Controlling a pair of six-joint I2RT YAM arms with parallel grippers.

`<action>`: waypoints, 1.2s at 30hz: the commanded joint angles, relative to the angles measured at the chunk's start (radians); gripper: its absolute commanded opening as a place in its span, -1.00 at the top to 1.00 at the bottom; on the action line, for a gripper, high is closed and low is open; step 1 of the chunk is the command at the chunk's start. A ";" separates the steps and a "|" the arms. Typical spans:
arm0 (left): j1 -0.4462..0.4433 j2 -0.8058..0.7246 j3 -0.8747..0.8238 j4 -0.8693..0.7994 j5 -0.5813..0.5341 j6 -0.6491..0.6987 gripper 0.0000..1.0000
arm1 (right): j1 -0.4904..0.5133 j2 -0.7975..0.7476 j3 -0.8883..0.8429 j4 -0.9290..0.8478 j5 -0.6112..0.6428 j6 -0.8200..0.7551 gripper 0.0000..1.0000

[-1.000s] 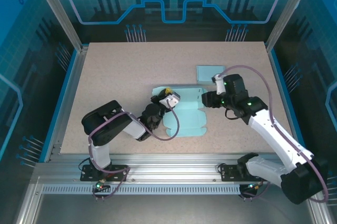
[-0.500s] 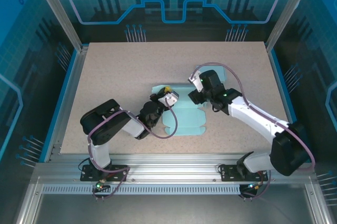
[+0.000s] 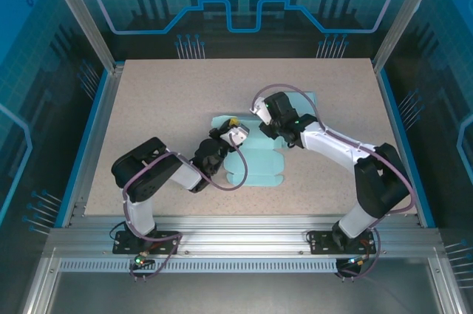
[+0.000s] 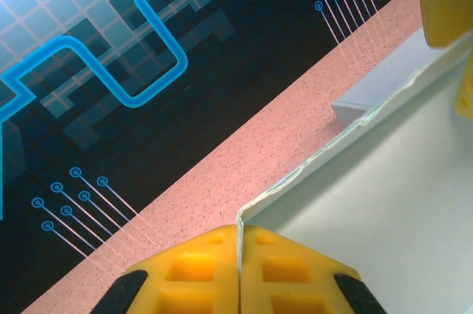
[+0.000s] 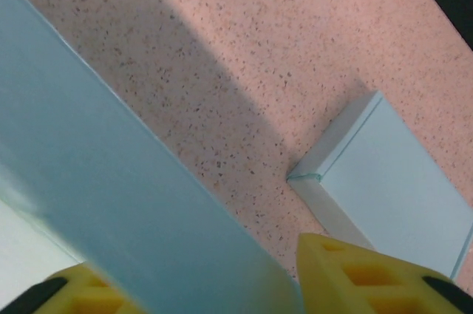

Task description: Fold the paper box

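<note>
The pale-blue paper box blank [image 3: 259, 168] is lying mostly flat in the middle of the worktop [image 3: 162, 100]. Its left edge is rising into the left claw [image 4: 240, 262], which is clenching that thin edge between its yellow fingers [image 4: 192, 270]. At the blank's far right corner, a raised flap [image 5: 126, 203] is passing between the right claw's [image 5: 222, 284] fingers, which are standing apart and released. A smaller folded box [image 5: 392, 181] is sitting on the worktop just beyond, apart from the blank.
</note>
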 commanded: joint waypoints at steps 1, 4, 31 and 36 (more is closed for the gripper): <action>0.012 0.008 0.024 0.018 0.031 -0.028 1.00 | 0.016 0.012 0.021 0.055 0.047 -0.036 0.36; 0.015 0.008 0.023 0.018 0.034 -0.031 1.00 | 0.030 0.008 0.003 0.105 0.085 -0.057 0.59; 0.304 -0.527 0.417 -1.456 0.516 0.187 -0.53 | 0.125 0.022 0.039 0.132 0.207 -0.277 0.79; 0.308 -0.491 0.500 -1.532 0.631 0.229 -0.35 | 0.141 0.033 0.064 0.106 0.203 -0.293 0.78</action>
